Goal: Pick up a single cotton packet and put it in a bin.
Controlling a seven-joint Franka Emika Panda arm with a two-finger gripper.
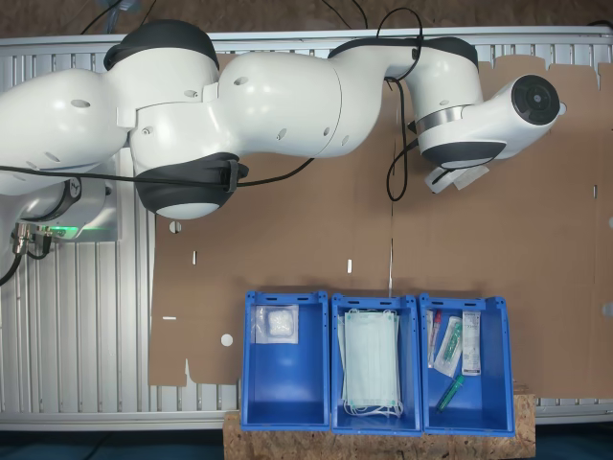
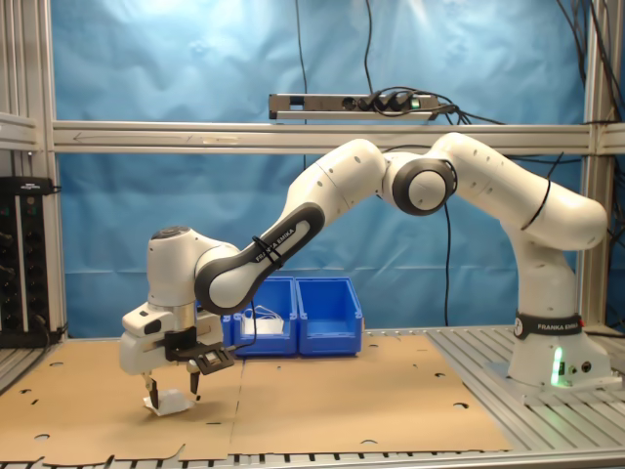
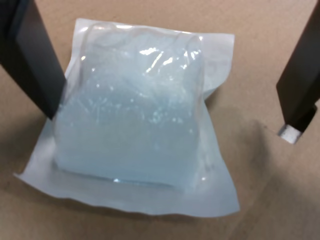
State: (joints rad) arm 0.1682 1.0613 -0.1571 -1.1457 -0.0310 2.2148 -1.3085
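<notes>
A cotton packet (image 3: 140,125), a white pad in crinkly clear wrap, lies flat on the brown cardboard (image 3: 270,200). My gripper (image 3: 170,120) is open and straddles it. One dark finger (image 3: 30,55) stands at the packet's edge, and the other finger (image 3: 300,85) is a little way off its far side. In the second exterior view the gripper (image 2: 173,393) hangs just above the cardboard with the packet (image 2: 176,402) between its fingertips. Three blue bins (image 1: 378,422) stand in a row at the cardboard's edge in the first exterior view.
One bin holds another cotton packet (image 1: 276,324), the middle one pale green face masks (image 1: 372,359), and the third narrow sachets (image 1: 460,345). The arm's bulky links (image 1: 239,105) stretch across the cardboard sheet (image 1: 287,240). The bins (image 2: 293,315) stand behind the gripper in the second exterior view.
</notes>
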